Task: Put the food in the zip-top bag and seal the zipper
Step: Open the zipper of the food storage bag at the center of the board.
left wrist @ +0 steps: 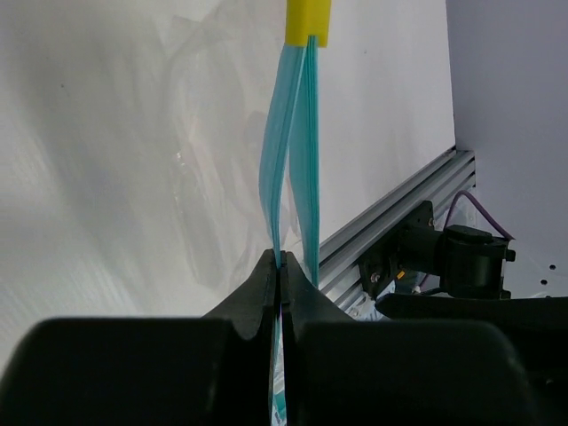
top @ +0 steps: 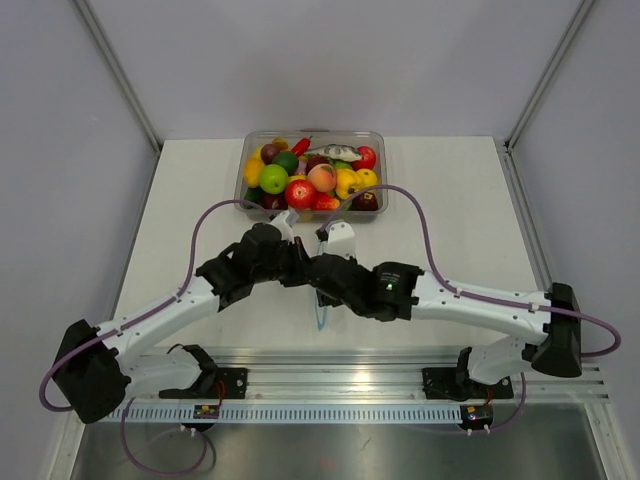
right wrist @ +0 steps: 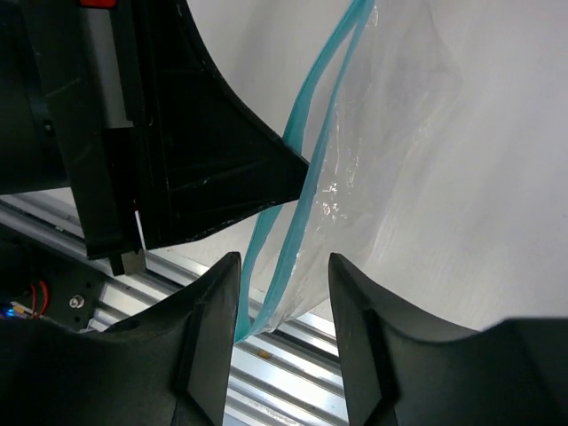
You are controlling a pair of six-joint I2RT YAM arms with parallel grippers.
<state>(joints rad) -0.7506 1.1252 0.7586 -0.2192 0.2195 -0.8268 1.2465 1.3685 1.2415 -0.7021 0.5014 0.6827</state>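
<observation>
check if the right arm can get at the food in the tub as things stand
Probably yes. The right hand is open and holds nothing, and the open-topped tub of food sits just beyond it. Only the edge of the zip-top bag, pinched by the left hand, lies between its fingers.

Robotics lab test cell, white table (top: 460, 190), plain grey wall panels (top: 330, 60), aluminium mounting rail (top: 340, 372)

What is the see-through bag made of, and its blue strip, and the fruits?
The bag looks like thin clear plastic film: it wrinkles and glints. Its blue strip seems thicker, translucent teal plastic, bending smoothly. The fruits are probably hard glossy plastic: bright colours with shiny spots.
</observation>
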